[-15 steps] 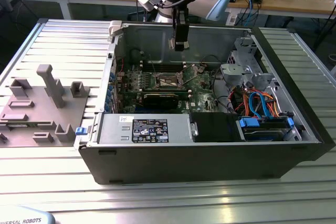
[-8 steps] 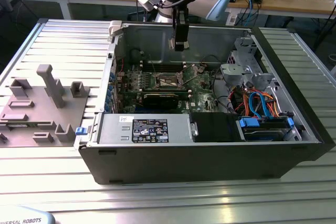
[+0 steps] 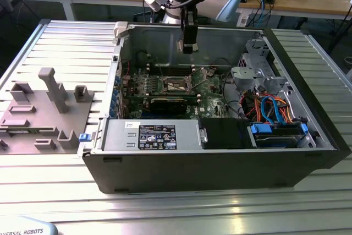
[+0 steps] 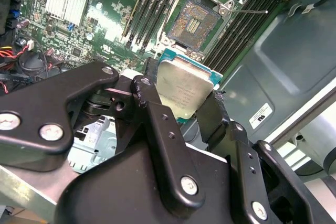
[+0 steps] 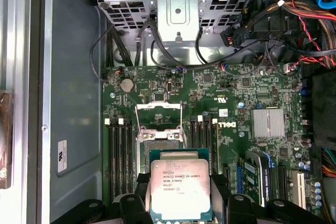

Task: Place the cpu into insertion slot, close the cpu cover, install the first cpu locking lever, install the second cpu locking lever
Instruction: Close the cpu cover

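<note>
The gripper (image 3: 187,49) hangs over the open computer case (image 3: 220,163) with its two black fingers (image 4: 149,103) pinching the cpu (image 5: 180,190) by opposite edges, metal lid facing the first wrist camera. The chip is in the air, apart from the green motherboard (image 5: 210,87). The insertion slot (image 4: 193,22) lies bare between the banks of memory slots (image 5: 119,150), and the cpu cover (image 5: 157,106) appears swung up at its far side. The placing step looks to be in hand and nothing is seated yet. To do it well, the chip should probably be held level and its edges squared to the socket rim. It should descend straight, clear of the raised cover, without sliding, since the contacts look delicate.
</note>
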`<state>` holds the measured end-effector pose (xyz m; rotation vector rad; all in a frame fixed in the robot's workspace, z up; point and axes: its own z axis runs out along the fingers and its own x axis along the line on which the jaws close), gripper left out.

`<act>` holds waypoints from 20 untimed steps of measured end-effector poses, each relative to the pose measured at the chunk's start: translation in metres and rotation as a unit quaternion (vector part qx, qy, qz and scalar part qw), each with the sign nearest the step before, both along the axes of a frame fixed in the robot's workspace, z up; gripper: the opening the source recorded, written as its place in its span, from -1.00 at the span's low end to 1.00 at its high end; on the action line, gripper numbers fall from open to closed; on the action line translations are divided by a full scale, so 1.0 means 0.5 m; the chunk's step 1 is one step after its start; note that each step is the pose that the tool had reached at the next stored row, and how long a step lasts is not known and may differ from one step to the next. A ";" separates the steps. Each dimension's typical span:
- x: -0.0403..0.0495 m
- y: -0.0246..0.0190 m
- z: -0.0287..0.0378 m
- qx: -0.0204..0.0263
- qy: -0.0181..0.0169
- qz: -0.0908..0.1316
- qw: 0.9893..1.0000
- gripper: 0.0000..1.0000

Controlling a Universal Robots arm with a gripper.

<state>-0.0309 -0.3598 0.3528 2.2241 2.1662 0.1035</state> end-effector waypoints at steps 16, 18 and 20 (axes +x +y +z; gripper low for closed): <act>0.000 0.0000 0.000 0.000 0.000 -0.006 1.000 0.08; 0.000 0.0000 0.000 0.000 0.000 -0.007 1.000 0.08; 0.000 0.0000 0.000 0.000 0.000 -0.008 1.000 0.08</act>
